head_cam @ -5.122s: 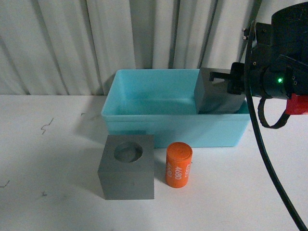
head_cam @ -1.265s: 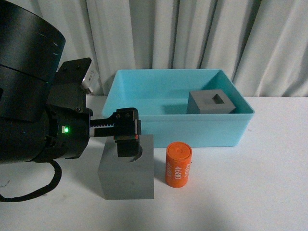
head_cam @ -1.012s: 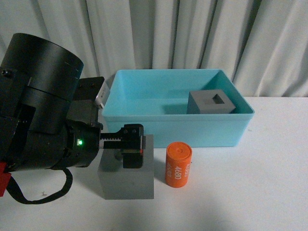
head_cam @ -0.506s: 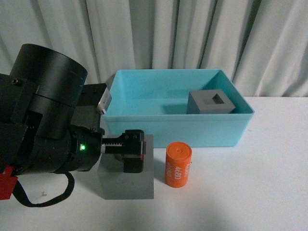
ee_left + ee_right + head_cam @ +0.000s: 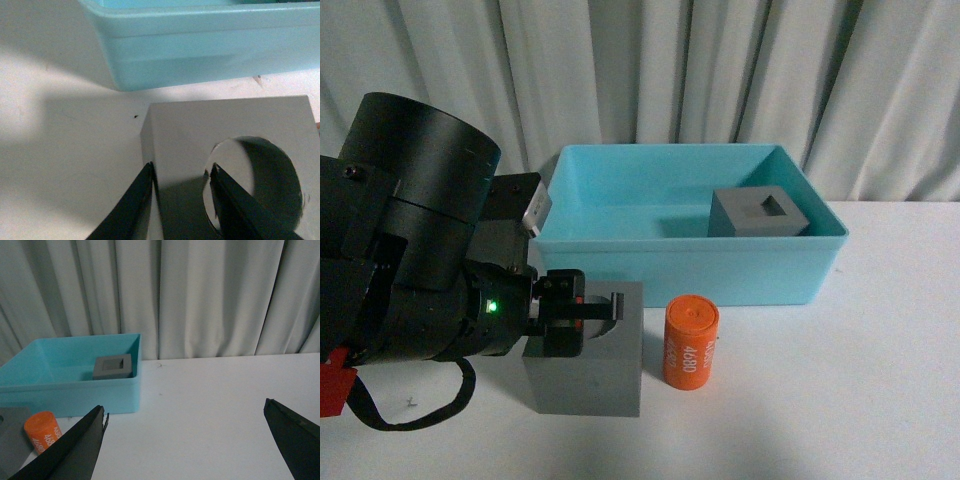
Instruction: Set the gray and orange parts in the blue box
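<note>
The gray cube with the round recess [image 5: 595,372] stands on the white table in front of the blue box [image 5: 680,262]. My left gripper [image 5: 582,312] is shut on the cube's left wall. In the left wrist view [image 5: 181,172] one finger [image 5: 140,202] is outside the cube [image 5: 190,135] and the other [image 5: 227,205] is inside the recess. The orange cylinder [image 5: 691,342] marked 4680 stands upright just right of the cube. The gray cube with the square recess [image 5: 760,213] sits inside the box at its right. My right gripper [image 5: 185,407] is open and empty above bare table, out of the front view.
White curtains hang behind the table. The right wrist view shows the blue box [image 5: 75,392], the square-recess cube [image 5: 113,366] and the orange cylinder [image 5: 42,436] off to one side. My left arm's black body [image 5: 410,270] fills the front view's left.
My left gripper's jaws have closed on the round-recess cube's wall over the last half second. The cube, the cylinder and the box have not moved.
</note>
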You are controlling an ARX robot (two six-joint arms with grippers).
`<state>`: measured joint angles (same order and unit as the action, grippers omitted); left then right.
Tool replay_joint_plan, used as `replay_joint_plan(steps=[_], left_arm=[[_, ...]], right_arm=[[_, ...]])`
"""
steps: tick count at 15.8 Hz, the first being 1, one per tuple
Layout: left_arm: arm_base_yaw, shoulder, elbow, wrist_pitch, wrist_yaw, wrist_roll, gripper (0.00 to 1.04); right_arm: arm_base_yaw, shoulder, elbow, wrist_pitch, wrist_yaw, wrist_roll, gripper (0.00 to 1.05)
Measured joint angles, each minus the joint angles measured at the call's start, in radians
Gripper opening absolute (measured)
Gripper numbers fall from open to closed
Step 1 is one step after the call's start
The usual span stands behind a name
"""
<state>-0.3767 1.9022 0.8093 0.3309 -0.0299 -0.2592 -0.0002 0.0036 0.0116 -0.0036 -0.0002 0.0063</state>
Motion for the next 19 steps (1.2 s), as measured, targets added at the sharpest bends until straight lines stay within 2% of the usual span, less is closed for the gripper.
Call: replay_joint_plan(steps=[1,2,8,11,13,15,19], left_arm=[[0.001,-0.012,-0.004,-0.012,0.000,-0.001,0.29],[0.006,-0.039,-0.015,-0.035,-0.012,0.003,0.23],[0.102,-0.358,-0.031,-0.214,-0.010,-0.008,0.21],[0.130,-0.442,0.068,-0.267,-0.008,-0.016,0.20],[0.122,-0.386,0.169,-0.257,-0.004,-0.016,0.20],[0.077,-0.153,0.384,-0.243,0.000,0.003,0.20],[0.065,-0.002,0.523,-0.259,-0.012,0.029,0.20]], right_arm=[[0.000,0.000,0.000,0.000,0.000,0.000,0.98],[0.000,0.000,0.000,0.000,0.000,0.000,0.98],[0.000,0.000,0.000,0.000,0.000,0.000,0.98],[0.000,0.000,0.000,0.000,0.000,0.000,0.98],[0.000,0.000,0.000,0.000,0.000,0.000,0.98],[0.000,0.000,0.000,0.000,0.000,0.000,0.98],[0.000,0.000,0.000,0.000,0.000,0.000,0.98]])
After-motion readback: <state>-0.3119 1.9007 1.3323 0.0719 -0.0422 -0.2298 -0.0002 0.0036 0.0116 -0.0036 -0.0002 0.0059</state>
